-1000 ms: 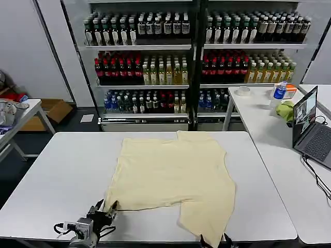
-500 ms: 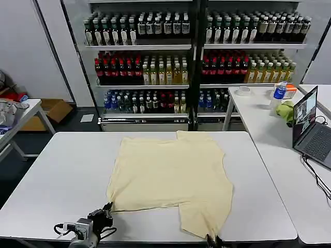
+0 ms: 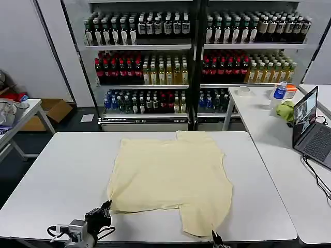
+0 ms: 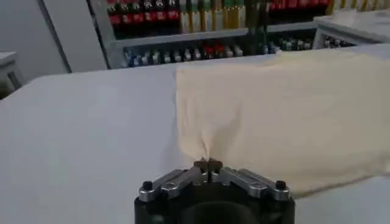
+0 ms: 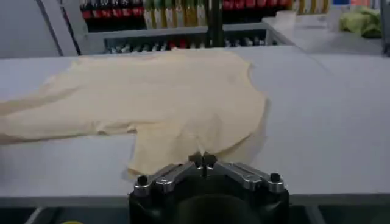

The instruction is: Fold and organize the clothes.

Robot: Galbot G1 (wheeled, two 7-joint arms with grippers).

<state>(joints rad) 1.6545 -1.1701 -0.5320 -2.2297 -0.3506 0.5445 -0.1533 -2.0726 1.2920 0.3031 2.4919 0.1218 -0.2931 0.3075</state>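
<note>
The clothes, one pale cream-yellow T-shirt [image 3: 173,175], lie spread flat on the white table [image 3: 62,170]. My left gripper [image 3: 107,206] sits at the shirt's near left corner, shut on the fabric edge; in the left wrist view the cloth [image 4: 286,115] puckers into the closed jaws of that gripper [image 4: 208,163]. Near the table's front edge my right gripper [image 3: 214,235] pinches the shirt's near right corner. In the right wrist view the fabric [image 5: 158,103] gathers into the shut jaws of the right gripper [image 5: 203,159].
Shelves of bottles [image 3: 191,51] stand behind the table. A side table [image 3: 269,124] on the right carries a laptop [image 3: 310,129], a green cloth [image 3: 285,110] and a blue bottle [image 3: 280,91]. Another table [image 3: 13,121] is at the far left.
Both grippers have risen with the shirt corners in them. The shirt's far edge has stayed in place and its near corners are now lifted higher.
</note>
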